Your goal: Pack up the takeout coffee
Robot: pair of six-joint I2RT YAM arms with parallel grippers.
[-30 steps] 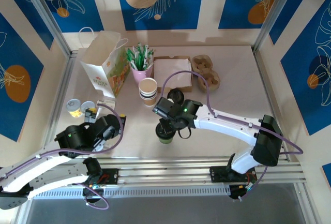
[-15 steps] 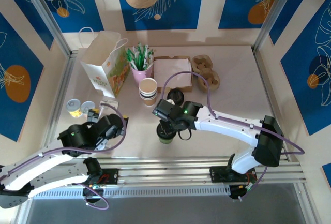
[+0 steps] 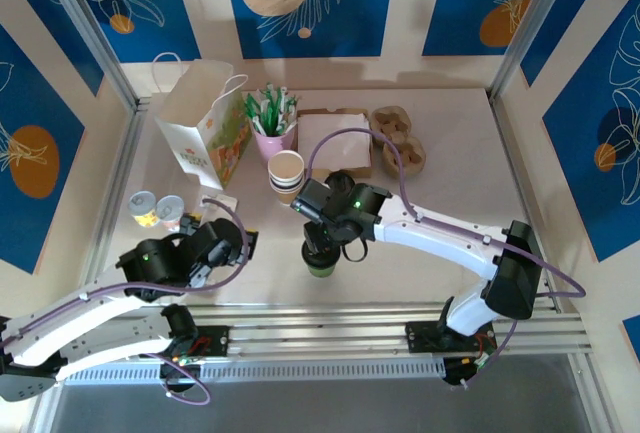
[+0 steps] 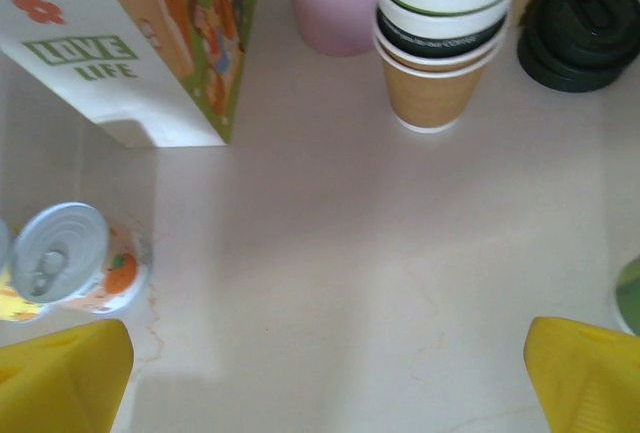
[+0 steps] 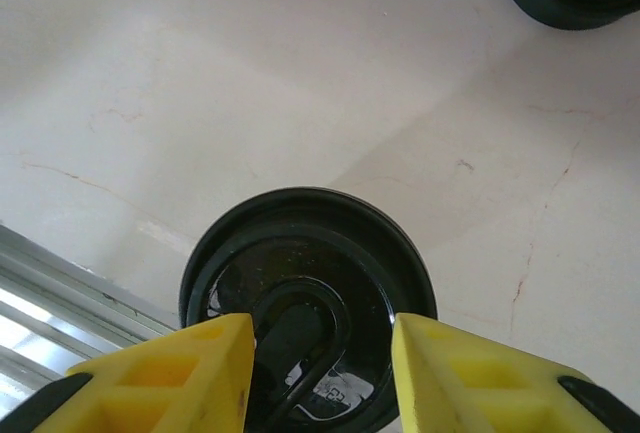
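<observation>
The paper bag (image 4: pixel 150 43) reads "LOVE LIFE". The right claw (image 5: pixel 315 338) hovers open over the takeout coffee (image 5: pixel 300 243); the left claw (image 4: pixel 325 353) is spread wide.

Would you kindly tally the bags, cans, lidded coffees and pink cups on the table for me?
Paper bag: 1
Cans: 2
Lidded coffee: 1
Pink cup: 1
Total: 5

The takeout coffee (image 3: pixel 321 265) is a small dark-green paper cup capped with a round black plastic lid (image 5: pixel 305 253), whose raised rim and oval sip slot show. It stands upright on the pale bench (image 3: pixel 450 183), near the front edge, around mid-width.
</observation>
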